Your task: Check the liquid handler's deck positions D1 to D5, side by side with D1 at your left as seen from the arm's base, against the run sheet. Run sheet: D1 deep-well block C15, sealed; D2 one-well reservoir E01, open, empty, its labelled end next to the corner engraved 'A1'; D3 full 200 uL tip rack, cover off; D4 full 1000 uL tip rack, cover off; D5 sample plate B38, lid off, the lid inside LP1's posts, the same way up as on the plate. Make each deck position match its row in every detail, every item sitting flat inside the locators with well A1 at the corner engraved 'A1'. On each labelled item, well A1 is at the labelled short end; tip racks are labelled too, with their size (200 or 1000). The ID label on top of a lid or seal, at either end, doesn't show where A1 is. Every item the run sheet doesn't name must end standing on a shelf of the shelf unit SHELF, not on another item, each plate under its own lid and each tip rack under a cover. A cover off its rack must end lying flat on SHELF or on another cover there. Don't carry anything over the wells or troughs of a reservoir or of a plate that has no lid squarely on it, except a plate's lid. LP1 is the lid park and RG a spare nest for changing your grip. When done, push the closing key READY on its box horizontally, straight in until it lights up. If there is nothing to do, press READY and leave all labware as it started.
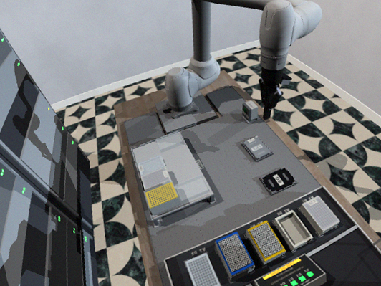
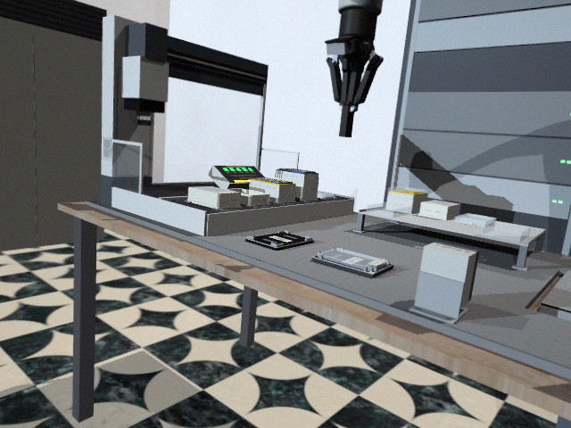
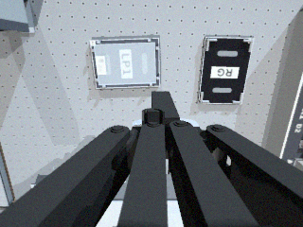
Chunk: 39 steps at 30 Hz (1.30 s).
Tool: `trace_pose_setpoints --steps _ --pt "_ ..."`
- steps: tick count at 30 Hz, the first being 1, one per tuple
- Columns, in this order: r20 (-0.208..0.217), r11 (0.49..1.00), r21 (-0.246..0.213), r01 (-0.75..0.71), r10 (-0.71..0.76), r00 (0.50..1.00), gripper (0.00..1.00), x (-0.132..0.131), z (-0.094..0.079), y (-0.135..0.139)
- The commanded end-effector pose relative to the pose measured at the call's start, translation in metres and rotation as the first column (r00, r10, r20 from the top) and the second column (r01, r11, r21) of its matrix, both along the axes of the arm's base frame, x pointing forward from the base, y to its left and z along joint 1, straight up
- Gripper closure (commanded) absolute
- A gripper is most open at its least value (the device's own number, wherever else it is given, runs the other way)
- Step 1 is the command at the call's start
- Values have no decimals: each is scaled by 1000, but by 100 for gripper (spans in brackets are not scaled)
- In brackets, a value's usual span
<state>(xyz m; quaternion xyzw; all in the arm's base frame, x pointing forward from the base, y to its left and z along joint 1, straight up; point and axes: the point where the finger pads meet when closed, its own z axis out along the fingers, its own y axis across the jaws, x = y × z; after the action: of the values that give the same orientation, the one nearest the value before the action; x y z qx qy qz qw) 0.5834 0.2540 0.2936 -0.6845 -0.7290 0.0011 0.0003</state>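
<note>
Hard to read much on the deck from the top view: engraved corner marks above each position too small to make out, labels on the labware unreadable. Wrist view half filled by black linkage bars, hiding the near part of the table [image 1: 225, 173]; deck cut off there at the right edge. Shelf unit [image 2: 521, 234] seen side-on from the exterior, lower level hidden. On the deck, from right to left in the top view: sealed deep-well block [image 1: 320, 214], open reservoir [image 1: 293, 230], yellow-framed tip rack [image 1: 265, 241], blue-framed tip rack [image 1: 234, 253], sample plate [image 1: 203, 274]. Clear lid [image 3: 125, 62] lying inside LP1's posts, RG nest [image 3: 224, 71] just beside it. Arm arched high from its base, wrist pointing straight down; pincer [image 1: 267, 110] hanging well above the table edge beside the READY box [image 1: 250, 110], fingers pressed fully together, holding nothing.
</note>
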Motion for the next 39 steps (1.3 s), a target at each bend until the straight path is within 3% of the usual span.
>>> trace_pose_setpoints --steps 1,39 --pt "1 1000 1 0 0 1000 90 -24 1 0" --pt "1 1000 1 0 0 1000 90 -193 1 -6"
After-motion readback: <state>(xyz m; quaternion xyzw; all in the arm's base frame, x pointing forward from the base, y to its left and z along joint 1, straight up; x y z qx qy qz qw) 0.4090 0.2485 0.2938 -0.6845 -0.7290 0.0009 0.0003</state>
